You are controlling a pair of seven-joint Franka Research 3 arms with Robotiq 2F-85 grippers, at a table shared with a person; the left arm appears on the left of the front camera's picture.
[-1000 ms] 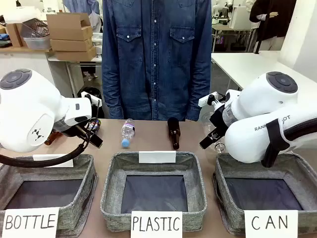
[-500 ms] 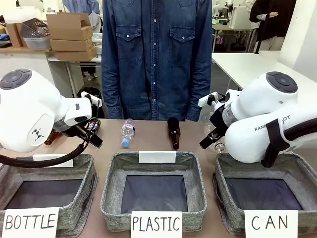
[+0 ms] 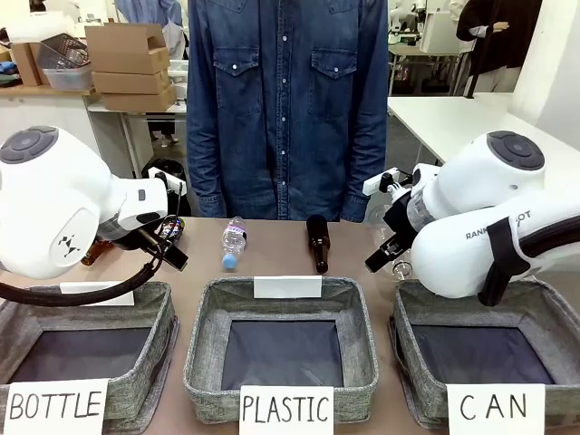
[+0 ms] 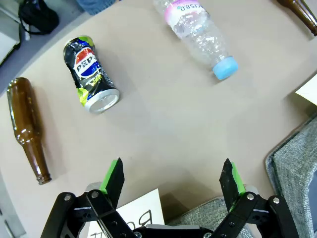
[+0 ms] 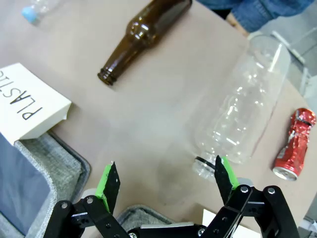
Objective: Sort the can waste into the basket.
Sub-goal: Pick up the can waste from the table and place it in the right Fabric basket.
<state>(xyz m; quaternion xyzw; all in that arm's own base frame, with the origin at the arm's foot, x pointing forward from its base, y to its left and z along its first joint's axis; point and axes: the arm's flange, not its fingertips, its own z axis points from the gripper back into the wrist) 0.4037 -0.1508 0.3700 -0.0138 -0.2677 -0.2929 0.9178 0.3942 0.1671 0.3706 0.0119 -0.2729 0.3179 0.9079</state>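
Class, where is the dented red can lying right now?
In the right wrist view, the red can lies at the picture's right edge, beside the clear plastic bottle.

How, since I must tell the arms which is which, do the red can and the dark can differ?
Colour: the red can is red, while the dark can is black with multicoloured print.
Neighbours: the red can lies beside a clear bottle, while the dark can lies near a brown bottle.
Shared: both lie on their sides on the table, each showing a silver end.
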